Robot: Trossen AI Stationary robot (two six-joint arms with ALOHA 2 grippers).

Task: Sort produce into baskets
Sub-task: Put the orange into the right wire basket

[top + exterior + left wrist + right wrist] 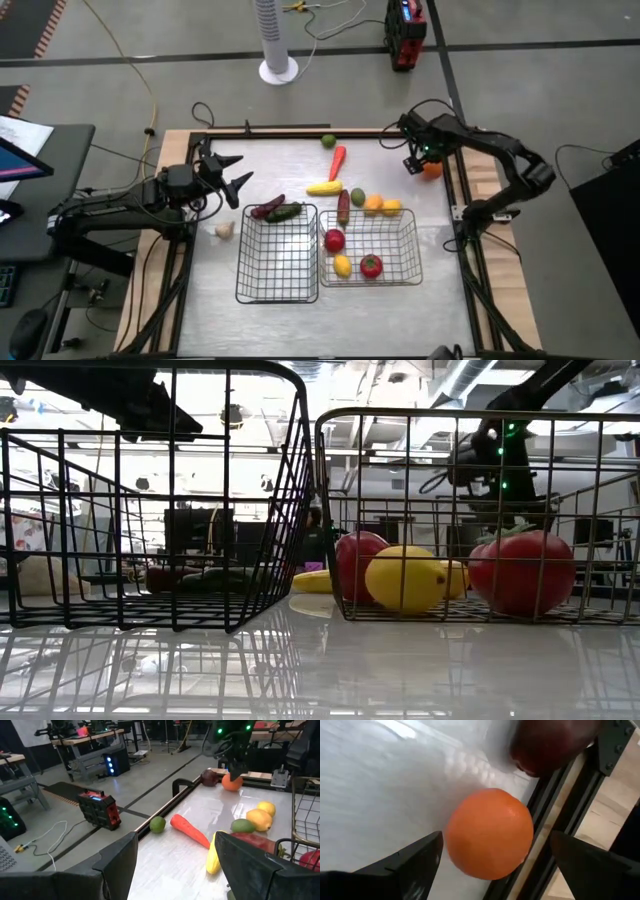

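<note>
Nearest, at lower centre of the high view, we list two square wire-mesh baskets, the left black, the right silver-grey: the left basket (277, 255) is bare apart from a maroon and a green long piece (276, 210) at its far rim; the right basket (370, 246) holds a red apple (334, 240), yellow lemon (343, 265) and red tomato (371, 266). Behind them we note loose produce on the table. Left gripper (233, 174), centre left, jaws wide, holding nothing. Farthest, right gripper (419, 160), upper right, jaws wide, straddling a round orange fruit (490, 833) without gripping it.
</note>
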